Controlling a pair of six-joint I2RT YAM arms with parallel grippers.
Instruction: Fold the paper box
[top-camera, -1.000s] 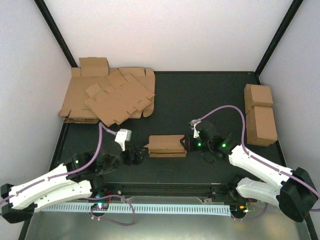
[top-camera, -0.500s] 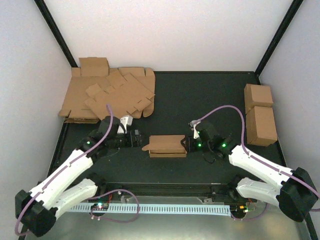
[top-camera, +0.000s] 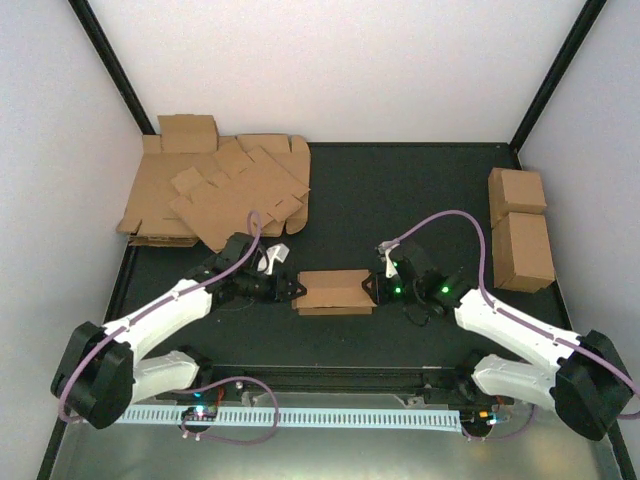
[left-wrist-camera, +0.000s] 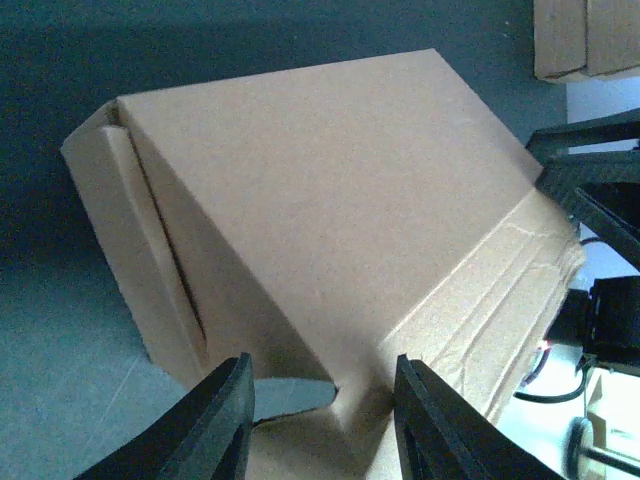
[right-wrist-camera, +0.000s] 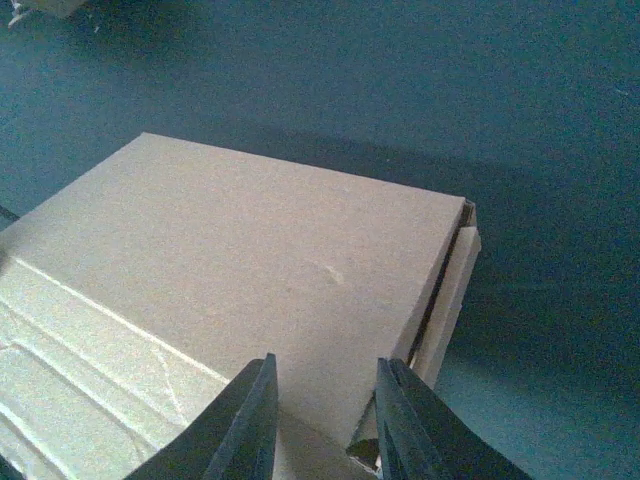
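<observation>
The paper box (top-camera: 335, 292) is a brown, partly folded long box that lies flat on the dark table between the two arms. At its left end, my left gripper (top-camera: 290, 290) straddles the near corner (left-wrist-camera: 325, 400). Its jaws are open, and dark table shows between the left finger (left-wrist-camera: 225, 425) and the cardboard (left-wrist-camera: 320, 220). My right gripper (top-camera: 372, 288) is at the right end of the box. Its jaws (right-wrist-camera: 325, 420) stand narrow, with the box's corner (right-wrist-camera: 300, 290) filling the space between them. A side flap (right-wrist-camera: 450, 290) stands slightly off along the box's right edge.
A heap of flat cardboard sheets (top-camera: 215, 190) lies at the back left. Two cardboard cuboids (top-camera: 520, 225) stand at the right edge, also visible in the left wrist view as cuboids (left-wrist-camera: 585, 35). Black frame posts rise at the back corners.
My left arm has moved down and slightly right at the box's left end, and its jaws have narrowed. The right gripper stayed at the right end and narrowed slightly.
</observation>
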